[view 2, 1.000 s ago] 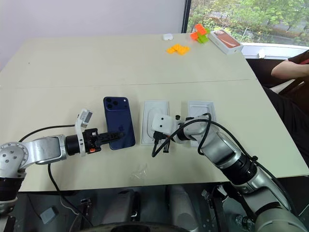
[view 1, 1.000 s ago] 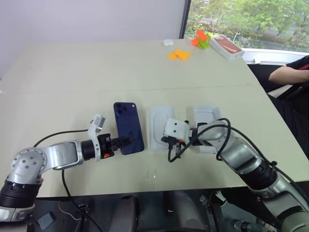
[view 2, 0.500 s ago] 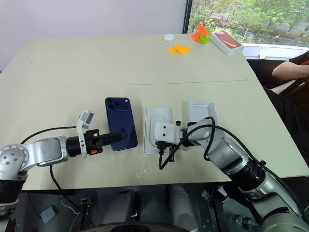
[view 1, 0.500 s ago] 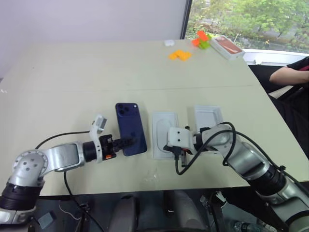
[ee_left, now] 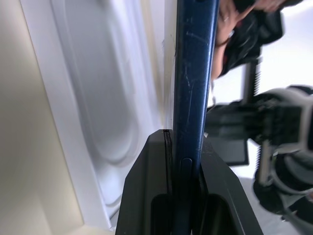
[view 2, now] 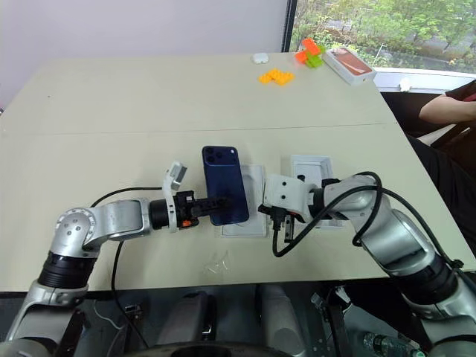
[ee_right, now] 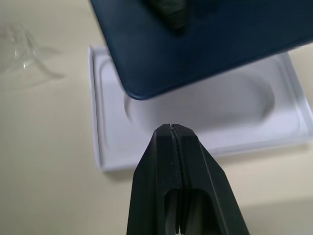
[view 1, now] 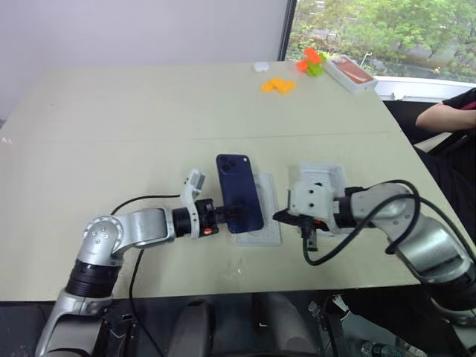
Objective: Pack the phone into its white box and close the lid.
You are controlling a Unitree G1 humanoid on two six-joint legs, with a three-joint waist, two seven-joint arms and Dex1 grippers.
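Note:
The dark navy-blue phone (view 1: pixel 239 192) hangs a little above the table, with my left gripper (view 1: pixel 223 215) shut on its near end. It hovers over a white tray with an oblong recess (view 1: pixel 265 232). In the left wrist view the phone (ee_left: pixel 193 98) stands edge-on between my fingers (ee_left: pixel 146 186). My right gripper (view 1: pixel 281 216) is shut and empty, just right of that tray, pointing at the phone's near corner (ee_right: pixel 142 73). The lid (view 1: pixel 324 177) lies open side up behind my right wrist, partly covered by it. The white box is the recessed tray under the phone.
A crumpled clear plastic film (view 1: pixel 232 269) lies near the table's front edge. At the far right sit an orange-topped white box (view 1: pixel 349 72), orange blocks (view 1: pixel 276 85), orange and green blocks (view 1: pixel 309 61) and a small white object (view 1: pixel 259 66). A person's arm (view 1: pixel 446 115) rests beyond the right edge.
My left gripper has carried the phone to the right, from beside the recessed tray to above it. My right gripper has drawn back to the right, off that tray, and risen slightly.

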